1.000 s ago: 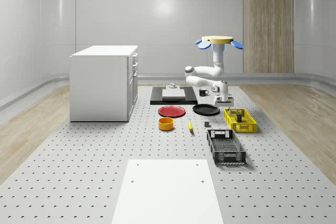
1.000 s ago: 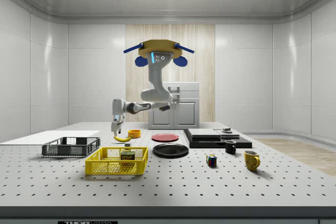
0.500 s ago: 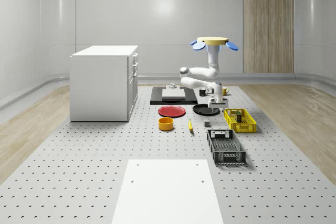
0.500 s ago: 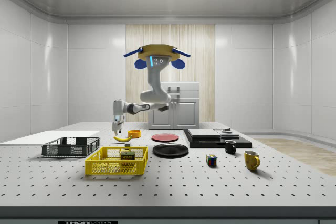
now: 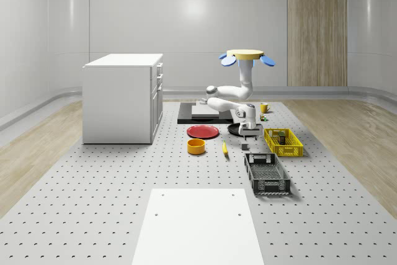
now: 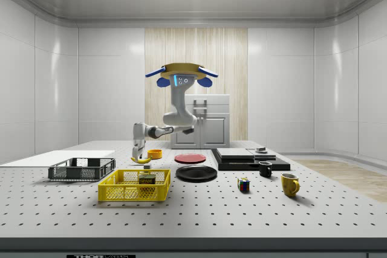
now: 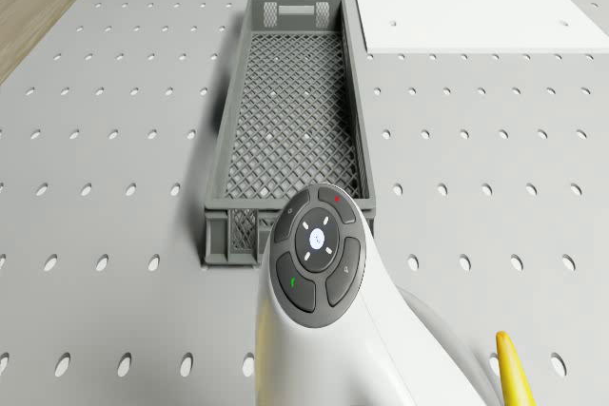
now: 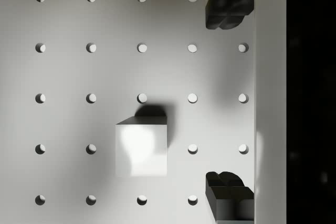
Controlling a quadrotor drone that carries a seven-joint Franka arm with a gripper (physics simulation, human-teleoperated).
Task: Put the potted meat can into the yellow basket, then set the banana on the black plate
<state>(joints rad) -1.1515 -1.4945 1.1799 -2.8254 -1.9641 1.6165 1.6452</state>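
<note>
"SPAM" on the potted meat can [image 6: 146, 180] label in the yellow basket [image 6: 124, 193], lower left of side view, faint lettering on table's front edge [image 6: 100, 256] at bottom left, too small to read

Drone [image 5: 242, 54] hovers above the table, arm [image 5: 231, 95] hanging from it, folded at the elbow, wrist pointing straight down. Gripper [image 5: 247, 133] sits low near the tabletop, its 2 fingers [image 8: 227, 7] spread apart, holding nothing.
</note>
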